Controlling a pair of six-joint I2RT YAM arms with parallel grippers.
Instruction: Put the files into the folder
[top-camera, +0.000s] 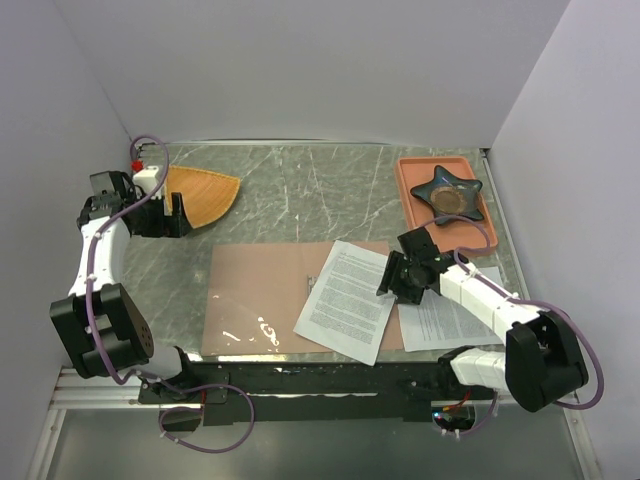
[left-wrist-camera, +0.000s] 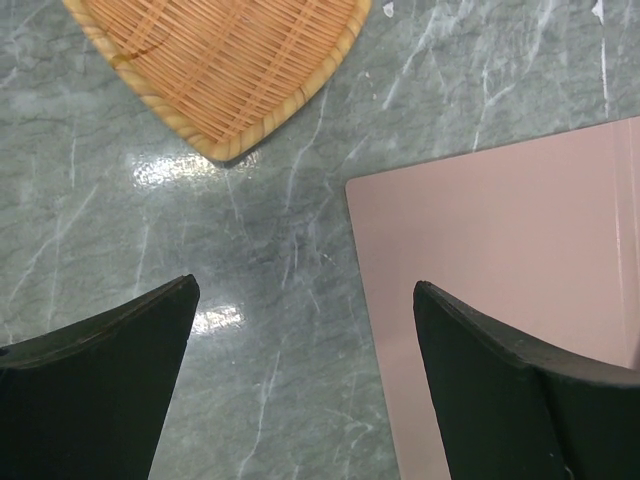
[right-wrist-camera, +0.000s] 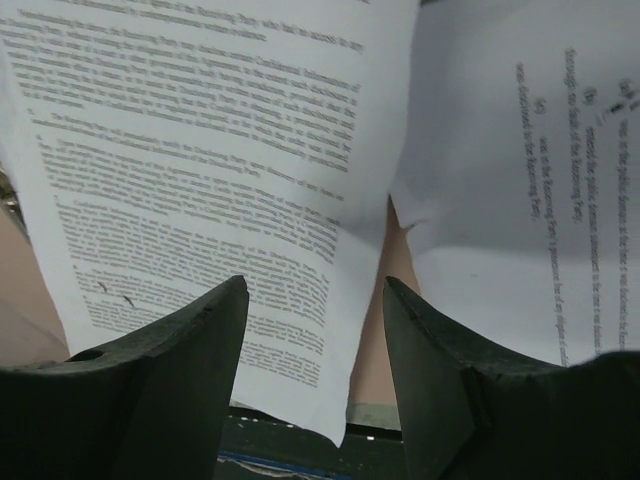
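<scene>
The pinkish-brown folder (top-camera: 250, 295) lies flat and open at the table's front middle. One printed sheet of the files (top-camera: 345, 300) lies tilted on its right half. A second sheet (top-camera: 450, 318) lies just off the folder's right edge, partly under my right arm. My right gripper (top-camera: 392, 280) is open and hovers over the gap between the two sheets. In the right wrist view (right-wrist-camera: 313, 285) the first sheet (right-wrist-camera: 200, 150), the second sheet (right-wrist-camera: 500, 150) and a strip of folder (right-wrist-camera: 375, 340) show. My left gripper (top-camera: 172, 222) is open and empty above the bare table left of the folder's far left corner (left-wrist-camera: 500, 250).
An orange woven fan-shaped plate (top-camera: 200, 192) lies at the back left, just beyond my left gripper; it also shows in the left wrist view (left-wrist-camera: 230, 60). A salmon tray (top-camera: 405, 185) at the back right holds a dark star-shaped dish (top-camera: 447, 192). The table's front edge runs just below the folder.
</scene>
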